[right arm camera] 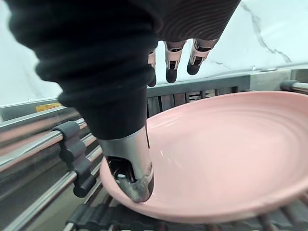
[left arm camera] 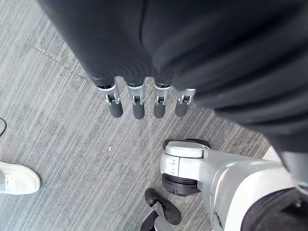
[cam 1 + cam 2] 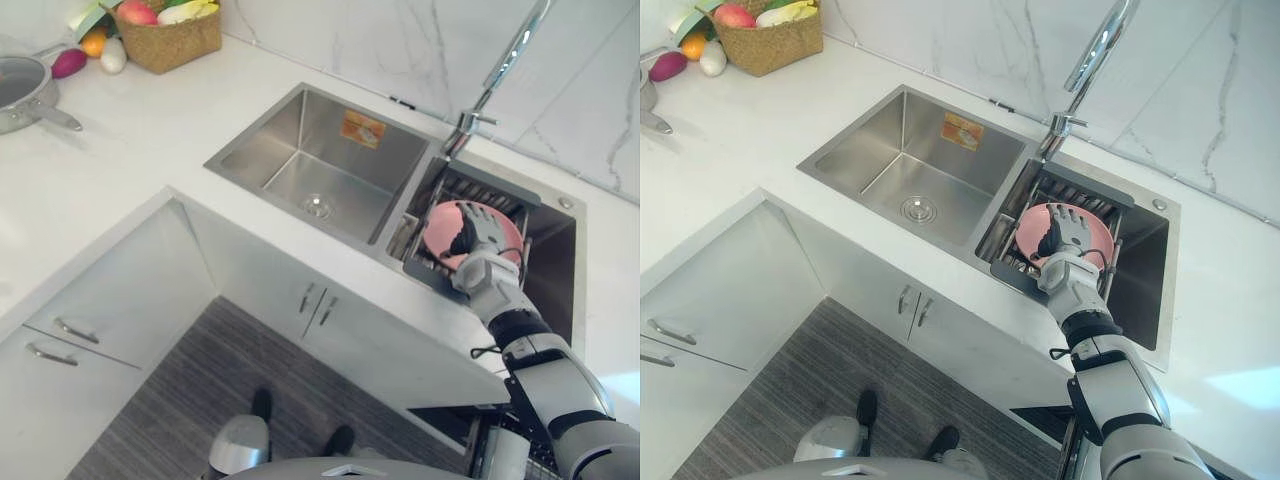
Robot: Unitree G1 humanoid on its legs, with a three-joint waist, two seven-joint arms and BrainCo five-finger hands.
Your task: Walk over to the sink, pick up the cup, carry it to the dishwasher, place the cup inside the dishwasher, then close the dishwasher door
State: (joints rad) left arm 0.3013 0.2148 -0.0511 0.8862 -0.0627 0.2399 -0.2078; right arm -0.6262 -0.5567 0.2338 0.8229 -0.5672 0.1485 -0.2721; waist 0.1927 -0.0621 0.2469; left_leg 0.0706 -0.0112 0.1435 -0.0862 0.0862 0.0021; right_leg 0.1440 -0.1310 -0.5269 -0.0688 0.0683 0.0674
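Right hand (image 1: 129, 154) is held open over a pink plate (image 1: 231, 144), thumb set on its near rim and fingers straight above the far edge. A plate, not a cup, lies in the rack (image 1: 29, 151) beside the sink basin (image 3: 320, 160). Before lifting, the fingers should be curled under the far rim. The plate's underside is hidden, so its seating is perhaps loose. Left hand (image 2: 144, 98) is left open over the floor.

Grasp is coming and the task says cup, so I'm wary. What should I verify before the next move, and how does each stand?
1. Target is a cup: not ok, it is a pink plate on the sink rack.
2. Right hand over the plate: ok.
3. Thumb on the near rim: ok.
4. Fingers curled on plate: not ok, straight above it.
5. Left hand free: ok, open over the floor.
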